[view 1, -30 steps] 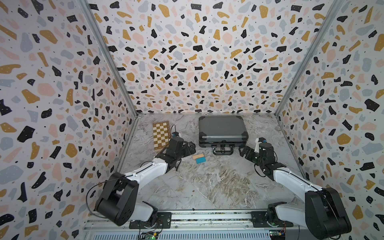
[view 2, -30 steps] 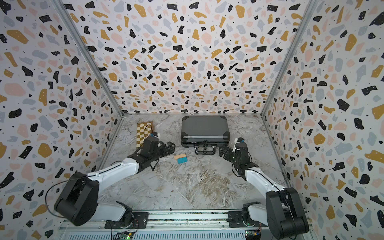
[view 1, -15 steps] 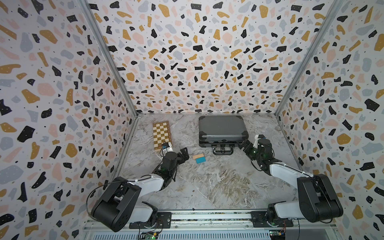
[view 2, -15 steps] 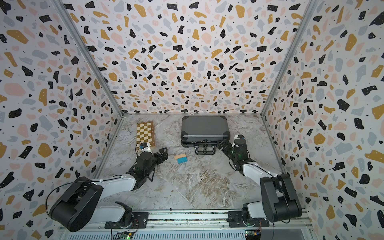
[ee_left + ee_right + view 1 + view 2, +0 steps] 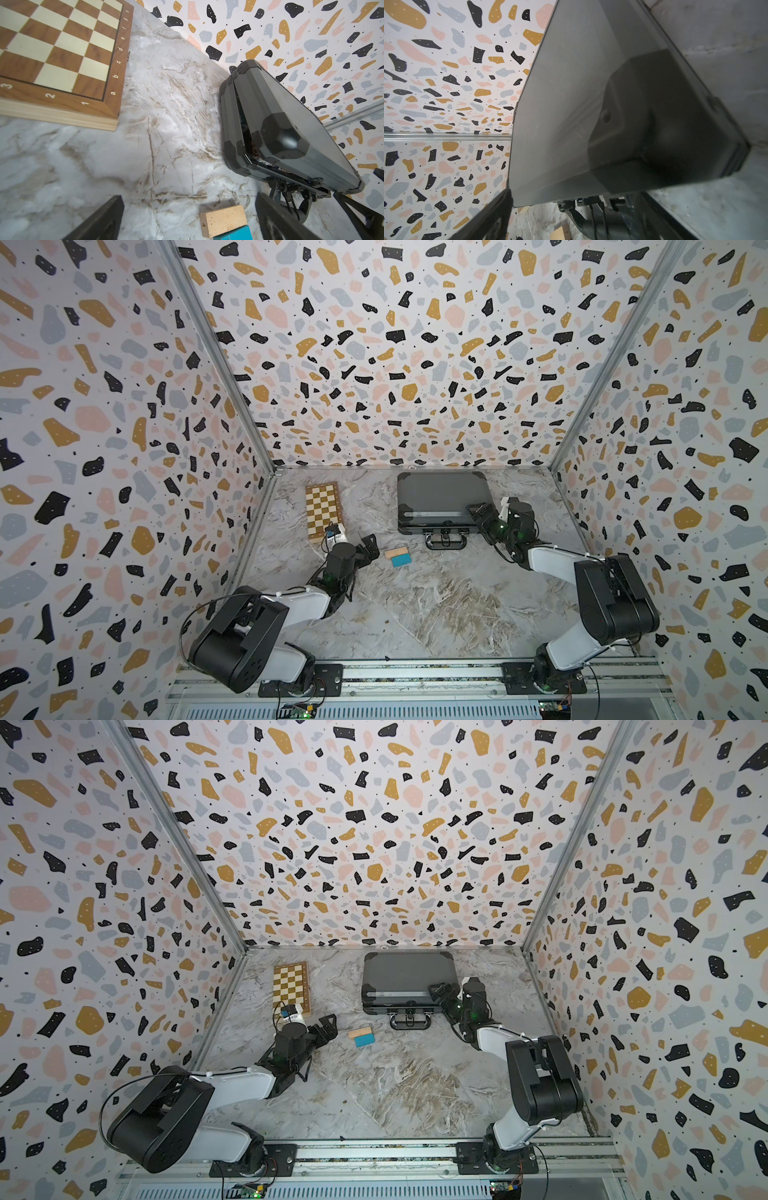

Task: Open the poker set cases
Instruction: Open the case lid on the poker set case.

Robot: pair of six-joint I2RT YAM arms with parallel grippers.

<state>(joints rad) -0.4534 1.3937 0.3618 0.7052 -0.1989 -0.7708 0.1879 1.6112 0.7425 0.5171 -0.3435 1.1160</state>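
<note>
showing only in left wrist view: dark gap under lid at front-left corner of case; top views hide it. case sits close to back wall, bare table in front of case. right gripper astride case's front-right corner, jaws wide, clamp cannot tell; second ago it hung short of case. left gripper spread, empty, drawn back left of case.

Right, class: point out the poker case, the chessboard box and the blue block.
poker case [image 5: 438,497], in a top view, on the middle of its grey lid.
chessboard box [image 5: 62,45], in the left wrist view, on its checkered top.
blue block [image 5: 401,560], in a top view, on its top face.
</note>
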